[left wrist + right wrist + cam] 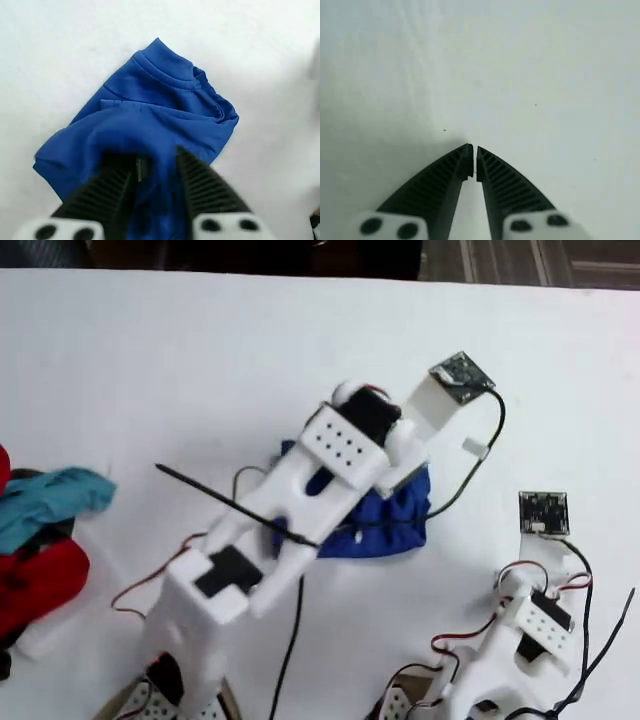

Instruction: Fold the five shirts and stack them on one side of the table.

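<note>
A crumpled blue shirt (pixel 160 95) lies on the white table (pixel 200 350), collar toward the far side. In the high view the blue shirt (pixel 400 520) sits near the table's middle, half covered by my left arm (pixel 340 445). My left gripper (pixel 157 162) is over the shirt's far right part, a bunch of blue cloth pinched between its black fingers (pixel 197 185). My right gripper (pixel 474 152) hangs shut over bare table, holding nothing. The right arm (pixel 535 625) is folded back at the front right.
At the left edge lies a loose heap of shirts: a teal one (pixel 50 500) on top, a red one (pixel 35 580) below, with dark cloth between them. Cables trail near both arm bases at the front edge.
</note>
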